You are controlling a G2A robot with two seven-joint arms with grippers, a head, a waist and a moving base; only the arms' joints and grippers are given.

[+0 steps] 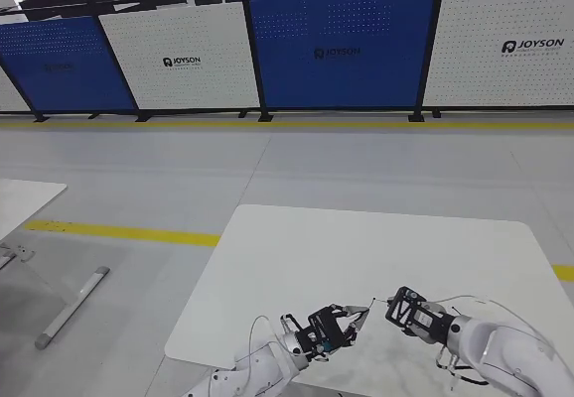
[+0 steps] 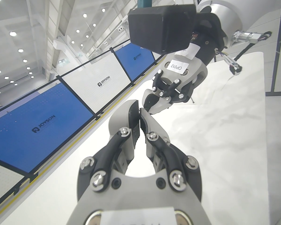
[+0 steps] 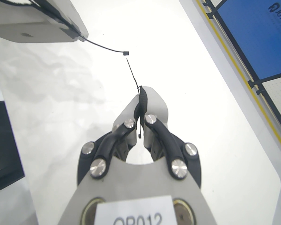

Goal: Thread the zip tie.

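The right gripper was clenched on the black zip tie, with its pads pressed together and the strap pinched edge-on between them. A short length ran back between the finger links and ended in a small dark block. The front length stood out past the fingertips to a pointed tip. That tip sat just short of the square head, parted from it by a sliver of white and not yet entered. The head rode on a curved strand that came out from the fingertips of the left gripper, which was likewise closed tight, its ribbed pads meeting at the ends. Whether the two strands belonged to one tie or to two could not be told. In the top view the two grippers faced each other nose to nose above the near edge of the white table, with the thin tie spanning the small gap between them. Beyond the table lay grey floor crossed by a yellow line. A second white table stood off to one side, and a row of blue and white perforated panels stood along the back.
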